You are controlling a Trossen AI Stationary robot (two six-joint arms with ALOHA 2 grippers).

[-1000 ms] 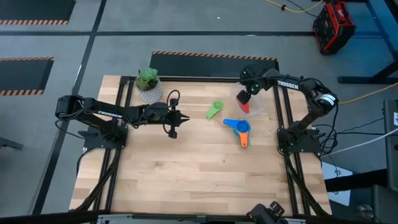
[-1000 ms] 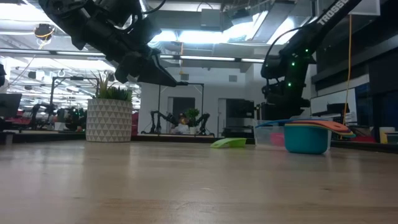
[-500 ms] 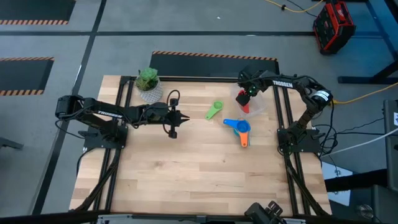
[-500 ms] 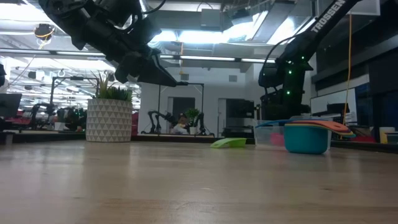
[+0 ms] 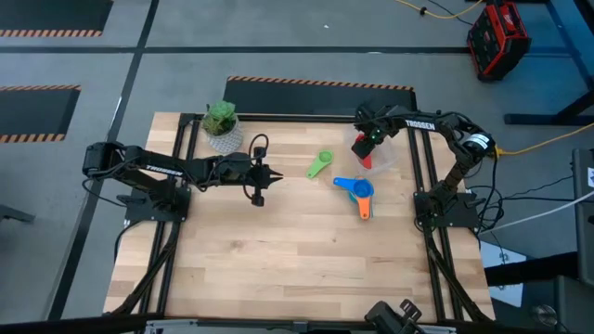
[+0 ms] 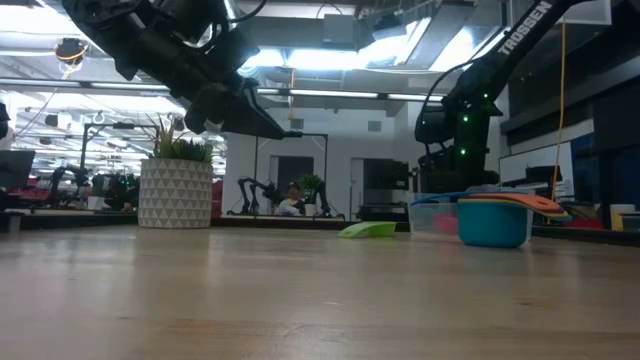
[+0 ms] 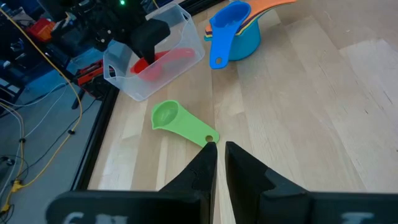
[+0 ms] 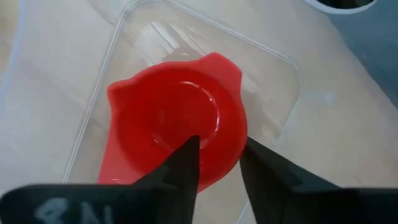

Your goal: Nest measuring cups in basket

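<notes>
The right gripper (image 5: pixel 365 144) is hanging over the clear, almost colourless plastic basket with rounded corners (image 5: pixel 388 154) at the far right of the light wooden table (image 5: pixel 278 250); in the right wrist view its two dark fingers (image 8: pixel 186 163) are standing slightly parted, straddling the near rim of the red plastic measuring cup (image 8: pixel 177 129), and whether they are actually pinching that rim cannot be told. The red cup is lying inside the basket, its handle pointing toward the gripper. The left gripper (image 5: pixel 261 173) is waiting above the table's middle left, its fingers (image 7: pixel 205 163) pressed almost together and holding nothing. Just beyond its tips, the small green plastic scoop with a flat handle (image 5: pixel 320 165) is lying on the bare wood, between the two arms. Nearer the basket, a nested stack of blue, teal and orange plastic measuring cups (image 5: pixel 358 192) is sitting on the table, with the handles fanning out. A green plant in a white patterned pot (image 5: pixel 222 125) is standing at the far left edge, well apart from the cups. In the low view the stack is partly covering the basket, and the red cup shows as a red patch through its clear wall.
</notes>
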